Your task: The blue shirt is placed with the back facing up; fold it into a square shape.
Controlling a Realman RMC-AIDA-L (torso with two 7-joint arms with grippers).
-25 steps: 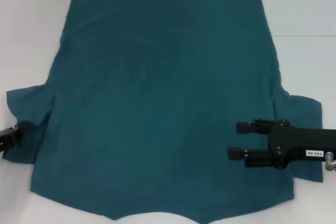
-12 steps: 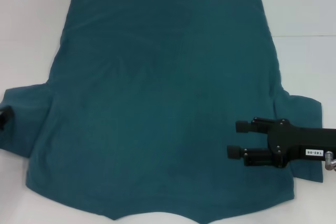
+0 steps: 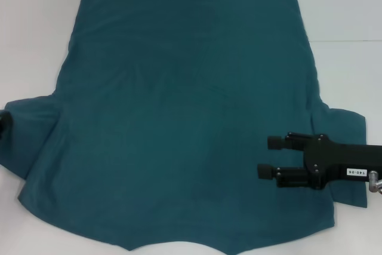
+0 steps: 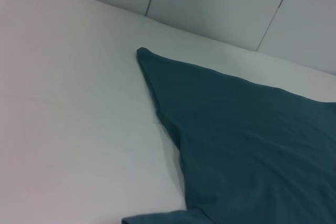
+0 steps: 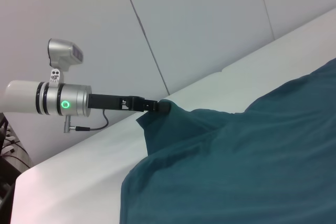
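The blue shirt (image 3: 185, 111) lies spread flat on the white table (image 3: 346, 4), plain side up, taking up most of the head view. No fold is made yet, as far as I can judge.

Left gripper (image 5: 157, 106) — at the far left edge, closed on the tip of the left sleeve; in the right wrist view that corner is lifted clear of the table and peaks at the fingertips.

Right gripper (image 3: 271, 158) — hovers over the shirt's right side near the right sleeve, fingers parted with a clear gap, holding nothing.

Risks I see from here:
- The left pinch is only on the sleeve corner. A quick pull could slip it free, or drag the whole shirt sideways instead of folding the sleeve in.
- The cloth near the left sleeve is already bunching; carried over like that, the fold would be crooked.
- If I lower the right gripper carelessly, it may grab two layers or wrinkle the body.
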